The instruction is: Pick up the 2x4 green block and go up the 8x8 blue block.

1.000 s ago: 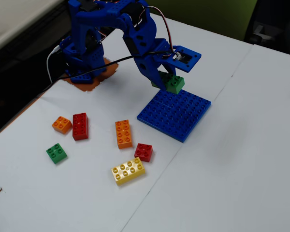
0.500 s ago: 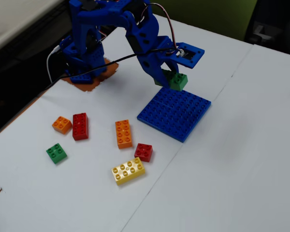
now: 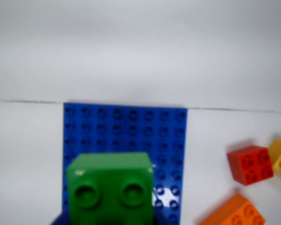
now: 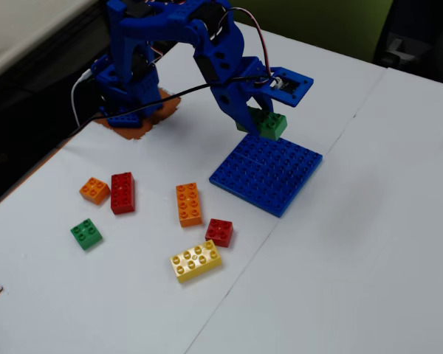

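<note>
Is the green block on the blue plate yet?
No. The gripper holds the green block in the air above the blue plate.

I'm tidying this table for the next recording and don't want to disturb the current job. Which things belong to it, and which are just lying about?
Part of the job:
- 2x4 green block, held by the gripper
- 8x8 blue block, flat on the table

Lying about:
- small green brick
- small orange brick
- long red brick
- long orange brick
- small red brick
- yellow brick

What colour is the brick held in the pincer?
Green; the brick shows best in the wrist view, above the blue baseplate.
</note>
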